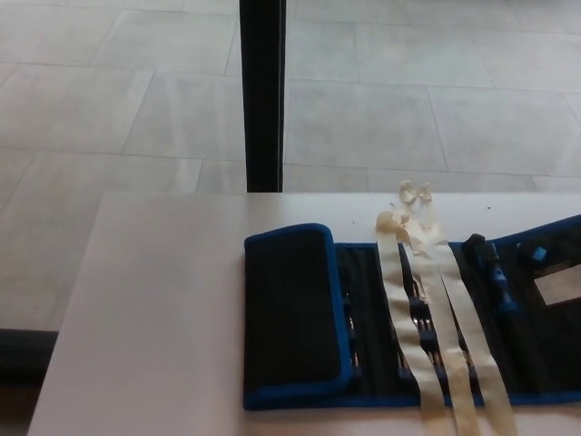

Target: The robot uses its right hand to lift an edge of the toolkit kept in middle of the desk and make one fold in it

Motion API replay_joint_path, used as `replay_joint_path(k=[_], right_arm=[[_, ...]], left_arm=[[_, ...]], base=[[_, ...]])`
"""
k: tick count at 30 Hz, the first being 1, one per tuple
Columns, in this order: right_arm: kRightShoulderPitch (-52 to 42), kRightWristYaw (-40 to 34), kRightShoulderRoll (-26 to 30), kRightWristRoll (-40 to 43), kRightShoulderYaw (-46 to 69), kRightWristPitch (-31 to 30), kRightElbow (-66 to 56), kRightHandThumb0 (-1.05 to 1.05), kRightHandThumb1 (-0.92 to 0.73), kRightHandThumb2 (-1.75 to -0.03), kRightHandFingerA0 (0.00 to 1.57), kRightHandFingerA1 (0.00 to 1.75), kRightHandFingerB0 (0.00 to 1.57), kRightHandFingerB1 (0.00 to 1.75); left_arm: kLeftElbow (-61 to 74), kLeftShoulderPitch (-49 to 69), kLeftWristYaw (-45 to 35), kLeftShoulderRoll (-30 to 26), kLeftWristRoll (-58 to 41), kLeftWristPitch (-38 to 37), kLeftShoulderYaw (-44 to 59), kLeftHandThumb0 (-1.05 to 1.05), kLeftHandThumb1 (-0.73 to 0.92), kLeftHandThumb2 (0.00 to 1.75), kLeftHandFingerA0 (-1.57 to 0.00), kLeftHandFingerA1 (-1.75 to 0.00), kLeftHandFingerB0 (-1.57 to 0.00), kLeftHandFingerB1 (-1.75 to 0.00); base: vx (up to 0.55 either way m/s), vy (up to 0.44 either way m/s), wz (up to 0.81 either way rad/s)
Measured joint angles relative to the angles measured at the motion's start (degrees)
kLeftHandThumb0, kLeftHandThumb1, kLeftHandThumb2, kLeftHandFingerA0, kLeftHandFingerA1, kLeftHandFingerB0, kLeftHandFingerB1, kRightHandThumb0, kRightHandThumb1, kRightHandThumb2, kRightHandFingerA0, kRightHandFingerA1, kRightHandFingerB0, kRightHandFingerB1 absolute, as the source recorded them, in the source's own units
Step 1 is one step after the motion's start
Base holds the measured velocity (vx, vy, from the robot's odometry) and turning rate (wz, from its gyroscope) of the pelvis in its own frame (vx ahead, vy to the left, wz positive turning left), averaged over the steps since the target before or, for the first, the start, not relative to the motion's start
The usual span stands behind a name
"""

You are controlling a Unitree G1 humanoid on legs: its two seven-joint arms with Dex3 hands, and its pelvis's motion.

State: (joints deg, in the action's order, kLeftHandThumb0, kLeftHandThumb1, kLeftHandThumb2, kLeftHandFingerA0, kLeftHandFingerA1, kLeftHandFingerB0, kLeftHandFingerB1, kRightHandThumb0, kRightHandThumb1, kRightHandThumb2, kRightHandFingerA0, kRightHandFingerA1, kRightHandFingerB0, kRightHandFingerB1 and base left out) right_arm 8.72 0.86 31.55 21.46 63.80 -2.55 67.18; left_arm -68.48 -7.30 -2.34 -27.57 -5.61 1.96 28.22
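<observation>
A black toolkit roll with blue trim (427, 318) lies spread across the white desk (154, 309), running off the picture's right edge. Its left end flap (292, 313) is folded over onto the body. Blue-handled tools (499, 277) sit in its pockets. Three cream ribbon straps (445, 327) lie across it from the far edge to the near edge, knotted at the top. Neither of my hands shows in the head view.
A black vertical post (263, 91) stands behind the desk's far edge. Grey tiled floor (408, 109) lies beyond. The desk's left edge runs diagonally down at the left, with bare desktop left of the toolkit.
</observation>
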Motion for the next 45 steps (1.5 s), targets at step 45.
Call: replay_joint_path(k=[45], right_arm=[[4.7, 11.0, -7.3, 14.5, -31.4, -23.8, -39.0, -0.71, -0.62, -0.92, 0.31, 0.54, 0.19, 0.44]], left_arm=[[-3.7, -1.1, 0.7, -3.7, -3.7, 0.0, 4.3, -0.84, 0.92, 0.68, -0.55, -0.66, -0.4, -0.5]], base=[[0.0, 0.0, 0.01]])
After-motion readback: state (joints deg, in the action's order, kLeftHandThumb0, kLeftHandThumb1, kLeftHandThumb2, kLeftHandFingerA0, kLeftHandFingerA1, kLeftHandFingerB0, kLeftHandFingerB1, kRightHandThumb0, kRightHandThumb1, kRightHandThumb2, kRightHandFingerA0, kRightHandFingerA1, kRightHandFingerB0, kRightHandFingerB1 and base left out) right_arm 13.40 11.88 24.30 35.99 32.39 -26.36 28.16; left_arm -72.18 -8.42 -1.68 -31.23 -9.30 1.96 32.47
